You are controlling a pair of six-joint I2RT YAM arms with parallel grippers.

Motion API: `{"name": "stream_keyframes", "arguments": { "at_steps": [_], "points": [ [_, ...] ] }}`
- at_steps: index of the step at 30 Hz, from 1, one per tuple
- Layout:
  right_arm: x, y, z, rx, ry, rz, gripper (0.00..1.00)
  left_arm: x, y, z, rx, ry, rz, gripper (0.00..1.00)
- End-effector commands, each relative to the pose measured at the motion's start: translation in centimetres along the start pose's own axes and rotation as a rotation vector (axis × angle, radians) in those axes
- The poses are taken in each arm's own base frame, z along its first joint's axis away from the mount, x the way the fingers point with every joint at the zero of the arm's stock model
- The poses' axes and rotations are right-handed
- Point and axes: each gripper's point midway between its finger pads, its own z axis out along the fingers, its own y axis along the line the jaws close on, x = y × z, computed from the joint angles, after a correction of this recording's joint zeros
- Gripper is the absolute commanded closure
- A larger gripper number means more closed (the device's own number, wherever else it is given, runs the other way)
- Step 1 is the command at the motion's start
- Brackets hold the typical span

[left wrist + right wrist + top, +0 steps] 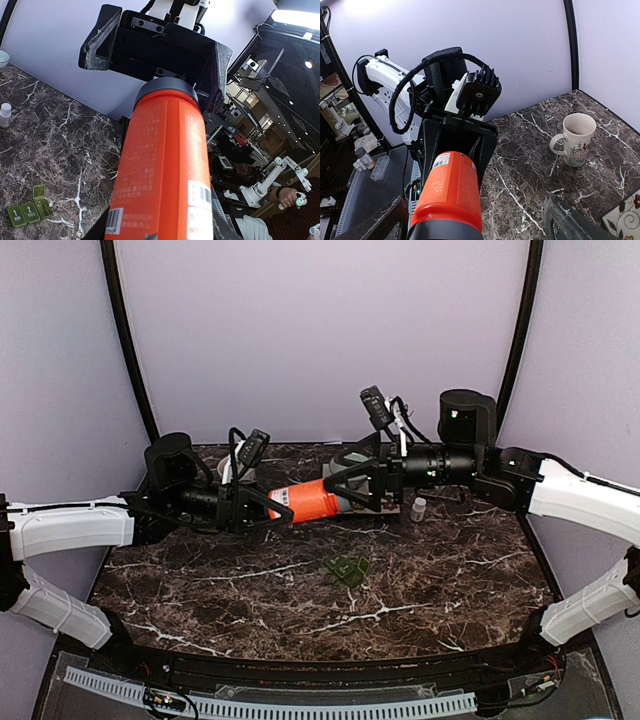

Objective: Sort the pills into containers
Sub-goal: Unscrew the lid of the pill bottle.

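- right at the near edge the two arms are bolted down, left one on the left, and both reach in toward the middle of the dark marble table (450, 580).
- next up is the green pill-box strip (348, 570). it sits flat on the table about mid-width, on its own, well apart from both grippers. from the left wrist cam you can read "1" and "2" on two of its lids, and one lid looks flipped up, though i can't say for sure.
- above and behind it the orange bottle (305, 502) hangs sideways over the table between the arms, not touching the surface.
- the left gripper (280, 505) is clamped on the bottom end of that bottle, fingers tight on both sides, so it carries the whole thing.
- the bottle's dark cap (167, 87) points at the right gripper (345, 490). its jaws are spread wide, one finger on each side of the cap with a clear gap on both, so nothing is gripped there.
- just past the right gripper a small white bottle (419, 507) stands upright on the table.
- further back a beige mug (575, 137) with a little pattern on it stands upright, handle to its left in the right wrist view; in the top view it's mostly hidden behind the left arm.
- no loose pills that i can make out anywhere.
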Motion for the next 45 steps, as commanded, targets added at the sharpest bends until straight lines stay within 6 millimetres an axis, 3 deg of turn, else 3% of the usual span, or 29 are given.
{"name": "stream_keyframes", "arguments": {
  "at_steps": [1, 14, 20, 22, 26, 33, 39, 45],
  "points": [
    [-2.9, 1.1, -1.1, -0.016, -0.074, -0.035, 0.06, -1.7, -2.1, -0.2, 0.035, -0.027, 0.088, 1.0],
    [-4.2, 1.7, -2.2, -0.008, -0.107, -0.041, 0.05, -1.9, -1.8, 0.0, 0.029, -0.027, 0.092, 1.0],
    [-4.6, 0.6, -3.3, 0.089, -0.143, -0.015, 0.05, -2.0, -1.8, 0.0, 0.023, -0.024, 0.096, 1.0],
    [-3.7, -0.5, -3.7, 0.142, -0.142, 0.034, 0.06, -2.0, -1.8, 0.0, 0.02, -0.025, 0.1, 1.0],
    [-3.9, -1.3, -4.4, 0.172, -0.162, 0.225, 0.06, -1.9, -1.5, 0.0, 0.005, -0.02, 0.107, 1.0],
    [-2.8, -1.4, -4.8, 0.152, -0.167, 0.504, 0.07, -1.8, -1.2, 0.0, -0.017, -0.008, 0.132, 1.0],
    [-0.7, -1.8, -5.0, 0.17, -0.145, 0.641, 0.06, -1.9, -1.3, 0.0, -0.018, 0.0, 0.145, 1.0],
    [0.2, -1.6, -5.1, 0.155, -0.141, 0.713, 0.02, -2.1, -1.3, 0.1, -0.016, 0.003, 0.152, 1.0]
  ]
}}
